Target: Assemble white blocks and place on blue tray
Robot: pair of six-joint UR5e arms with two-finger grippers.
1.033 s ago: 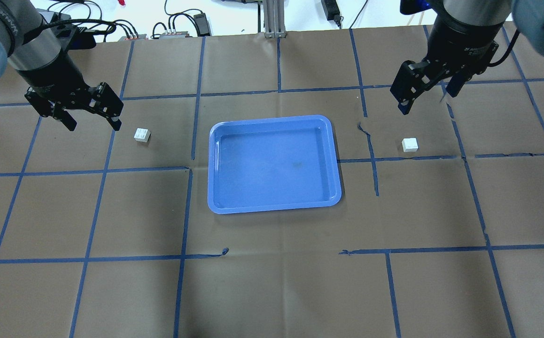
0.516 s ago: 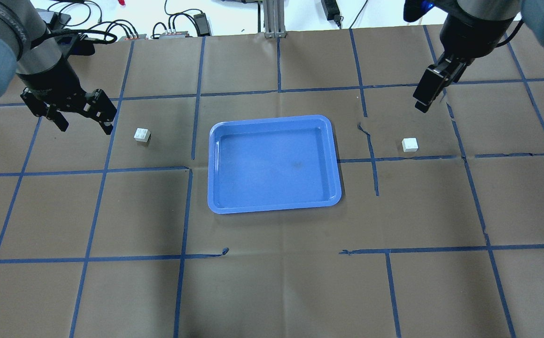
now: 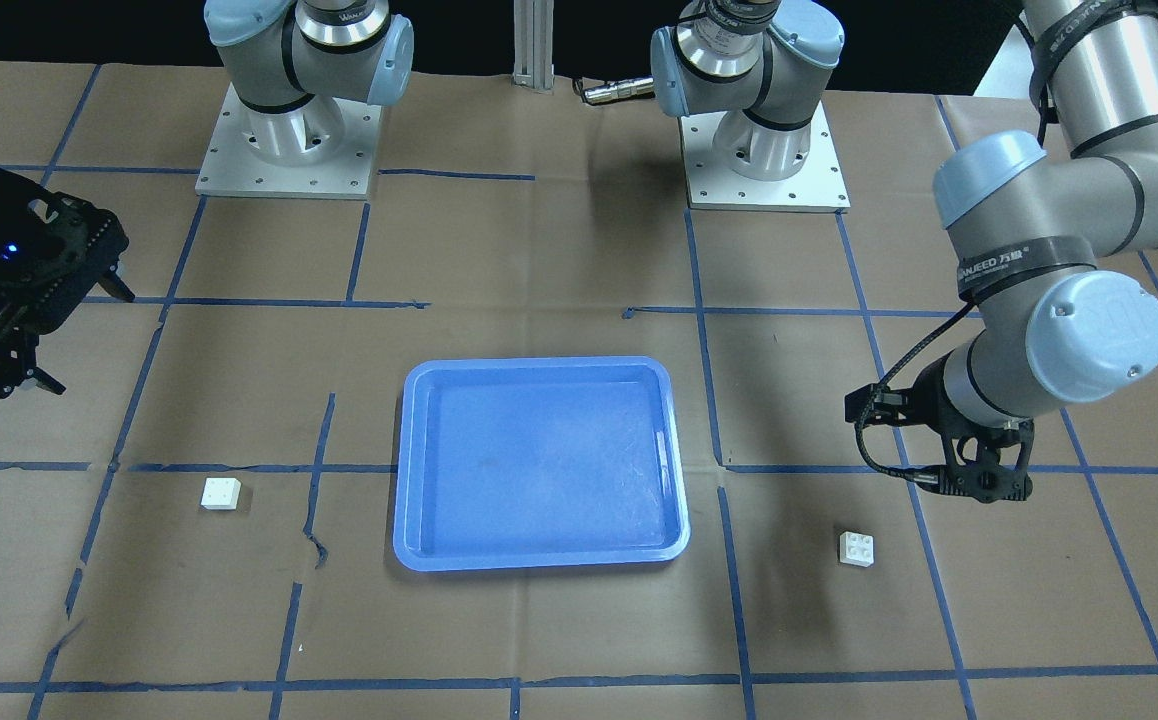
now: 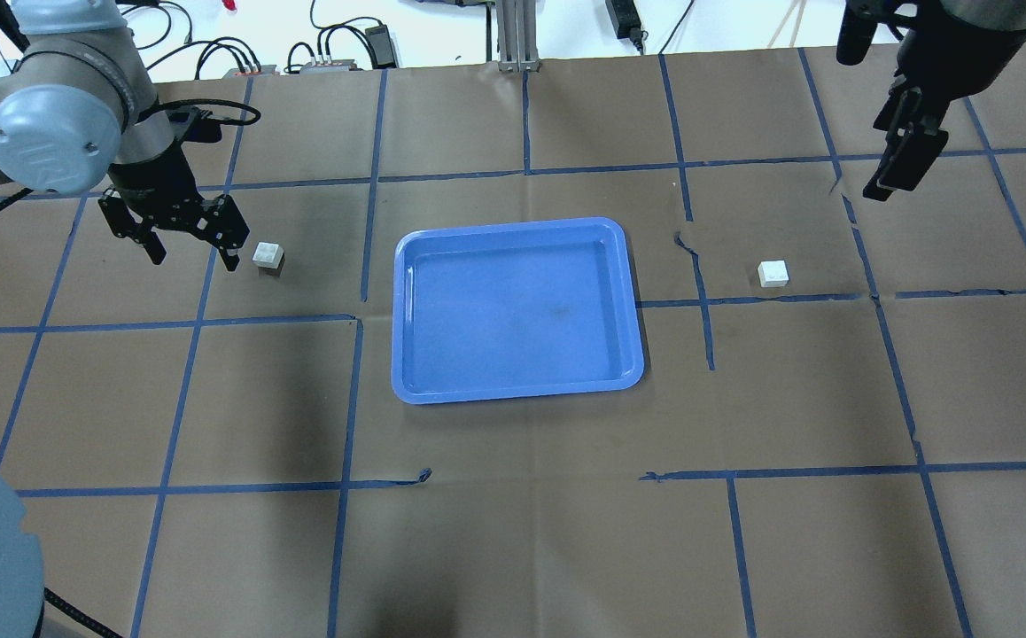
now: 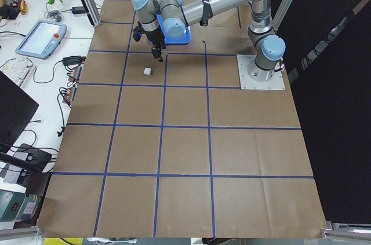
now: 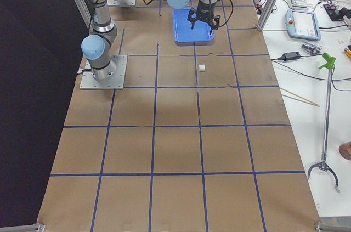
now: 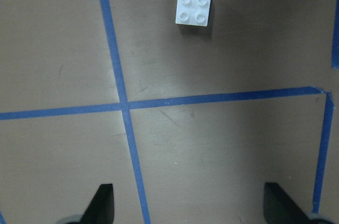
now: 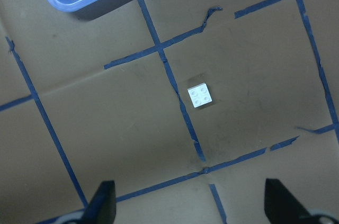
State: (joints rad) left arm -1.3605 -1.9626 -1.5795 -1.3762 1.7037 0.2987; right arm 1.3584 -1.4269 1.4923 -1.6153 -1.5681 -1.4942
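- Recorded table (image 4: pixel 513 549) nearest, covered in brown paper and gridded with blue tape lines (image 4: pixel 345 399), some with torn ends.
- Found blue tray (image 4: pixel 517 398) lying flat at mid-table, long side running across, a faint dark smudge on its floor. Both blocks lay outside it.
- Found right-side white block (image 4: pixel 773 273) on the paper, studs up, well apart from the tray's right rim. Sat just past a tape line and near a tear in the paper.
- Found left-side white block (image 4: pixel 268 256) on the paper, studs up, between the tray's left rim and the left gripper, touching neither.
- Saw left gripper (image 4: pixel 195 260) well above the paper, just beside that block on the side away from the tray. Nearest fingertip well above the block, with a gap showing.
- Noted its jaws spread wide with nothing gripped. In the left wrist view, saw the block ahead of the fingers, not between them.
- Saw right gripper (image 4: pixel 883 184) farther back and high over the paper, well apart from its block, edge-on in the overhead view.
- In the right wrist view, saw its fingers set wide apart with nothing held. Saw the block small on the paper below and a tray corner at the top edge.
- Noted cables (image 4: pixel 336 49) and a metal post (image 4: pixel 513 35) along the far edge.
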